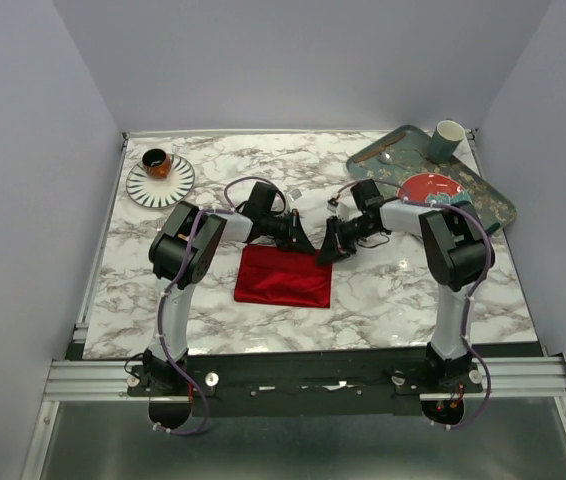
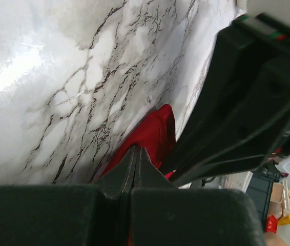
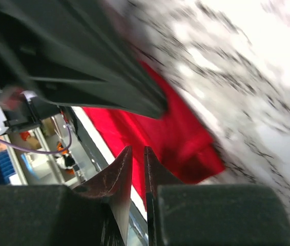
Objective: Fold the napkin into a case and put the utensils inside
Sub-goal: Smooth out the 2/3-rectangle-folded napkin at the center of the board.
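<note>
Pressing its fingers together, the left tool (image 1: 303, 243) tips down at the far edge of the red napkin (image 1: 283, 277); whether cloth is caught between them cannot be told. Facing it, the right tool (image 1: 325, 252) holds its fingertips a slit apart near the napkin's far right corner. The napkin lies folded into a flat rectangle on the marble desk (image 1: 383, 290). Far right, a green tray (image 1: 488, 200) carries a red plate (image 1: 431, 187) and a pale cup (image 1: 448, 138).
</note>
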### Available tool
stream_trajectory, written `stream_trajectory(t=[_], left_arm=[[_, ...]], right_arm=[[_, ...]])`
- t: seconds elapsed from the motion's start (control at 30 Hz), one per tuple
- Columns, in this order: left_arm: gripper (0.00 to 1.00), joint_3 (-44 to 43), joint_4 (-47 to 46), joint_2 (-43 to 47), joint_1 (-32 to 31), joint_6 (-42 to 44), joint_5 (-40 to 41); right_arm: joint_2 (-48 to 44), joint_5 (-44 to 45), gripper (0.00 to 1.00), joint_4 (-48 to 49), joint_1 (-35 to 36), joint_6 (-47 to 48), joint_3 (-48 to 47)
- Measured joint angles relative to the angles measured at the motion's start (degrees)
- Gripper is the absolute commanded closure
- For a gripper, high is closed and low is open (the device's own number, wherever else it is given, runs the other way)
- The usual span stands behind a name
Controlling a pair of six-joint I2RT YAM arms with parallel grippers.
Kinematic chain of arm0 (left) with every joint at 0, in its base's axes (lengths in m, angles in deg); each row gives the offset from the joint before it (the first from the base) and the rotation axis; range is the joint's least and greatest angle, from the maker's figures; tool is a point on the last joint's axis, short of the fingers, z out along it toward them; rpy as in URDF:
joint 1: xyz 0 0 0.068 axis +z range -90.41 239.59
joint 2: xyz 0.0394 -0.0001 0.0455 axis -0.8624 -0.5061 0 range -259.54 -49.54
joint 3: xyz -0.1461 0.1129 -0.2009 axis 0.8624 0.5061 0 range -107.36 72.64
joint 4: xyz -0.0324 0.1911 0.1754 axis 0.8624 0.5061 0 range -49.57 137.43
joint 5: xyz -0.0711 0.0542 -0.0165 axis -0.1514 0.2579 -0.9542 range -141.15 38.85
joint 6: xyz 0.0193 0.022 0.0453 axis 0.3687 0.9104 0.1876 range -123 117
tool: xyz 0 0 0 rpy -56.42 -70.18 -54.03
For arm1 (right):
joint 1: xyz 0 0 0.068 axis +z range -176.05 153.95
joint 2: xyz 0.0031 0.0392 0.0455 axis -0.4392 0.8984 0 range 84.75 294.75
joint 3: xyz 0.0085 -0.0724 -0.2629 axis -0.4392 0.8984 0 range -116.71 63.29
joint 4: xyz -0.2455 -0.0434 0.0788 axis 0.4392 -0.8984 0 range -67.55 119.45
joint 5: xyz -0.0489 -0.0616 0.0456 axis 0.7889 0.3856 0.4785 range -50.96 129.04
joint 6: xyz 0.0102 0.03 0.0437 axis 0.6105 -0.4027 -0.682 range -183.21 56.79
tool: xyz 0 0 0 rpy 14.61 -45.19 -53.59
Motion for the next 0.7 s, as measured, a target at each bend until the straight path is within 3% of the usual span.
stream_trajectory(t=[0.33, 0.5, 0.7], left_arm=[[0.99, 0.0, 0.1, 0.0, 0.0, 0.2, -0.1], [0.7, 1.7, -2.8, 0.5, 0.7, -0.1, -1.1], [0.65, 8.2, -3.6, 8.5, 1.7, 1.0, -3.5]], right_arm=[[3.5, 0.5, 0.82, -1.9, -0.1, 0.0, 0.8], [3.7, 0.6, 0.83, -2.7, -0.2, 0.0, 0.4], [3.7, 0.9, 0.84, -2.9, -0.2, 0.0, 0.3]])
